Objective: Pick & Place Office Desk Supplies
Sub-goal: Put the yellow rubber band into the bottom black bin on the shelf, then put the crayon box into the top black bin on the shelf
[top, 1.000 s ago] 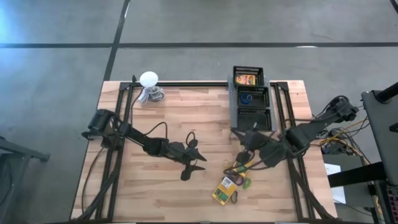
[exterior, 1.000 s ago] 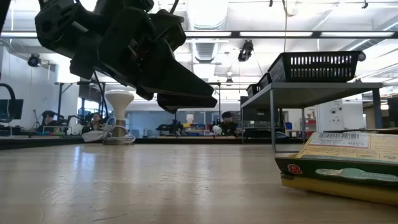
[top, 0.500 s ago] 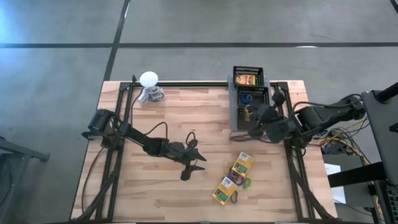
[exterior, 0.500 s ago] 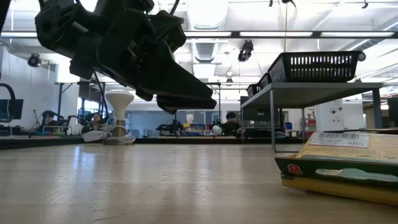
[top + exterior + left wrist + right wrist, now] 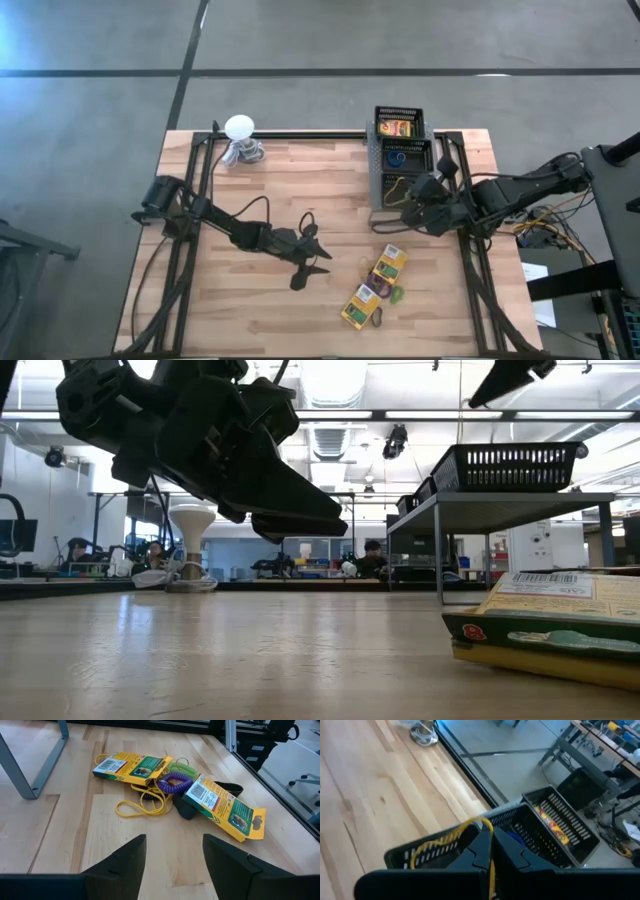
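Two yellow-and-green boxes (image 5: 388,265) (image 5: 361,306) lie flat on the wooden table, with purple (image 5: 172,782) and green rings (image 5: 180,769) and loose yellowish rubber bands (image 5: 142,806) between them. My left gripper (image 5: 318,258) stands open, level with the pile and to its left, with nothing between its fingers (image 5: 175,855). My right gripper (image 5: 405,196) is shut on a rubber band (image 5: 465,832) above the near compartment of the black mesh tray (image 5: 403,188). My right gripper pinches one stretch of the yellowish rubber band (image 5: 489,836) between its two fingertips. The fingers slant downward toward the tray. The band loops out beyond the fingertips and hangs slack, clear of the table, over the tray's near compartment (image 5: 435,852).
The tray's far compartment holds a yellow box (image 5: 395,128) and its middle one a blue ring (image 5: 397,157). A white ball-topped object (image 5: 240,140) stands at the table's far left. Black frame rails (image 5: 455,200) run along both sides of the table.
My right gripper has come down some from high over the pile by the boxes and carried the rubber band toward the table's far edge, to above the tray's near compartment, turning as it went. One finger now shows at the top of the low view. The boxes lie uncovered.
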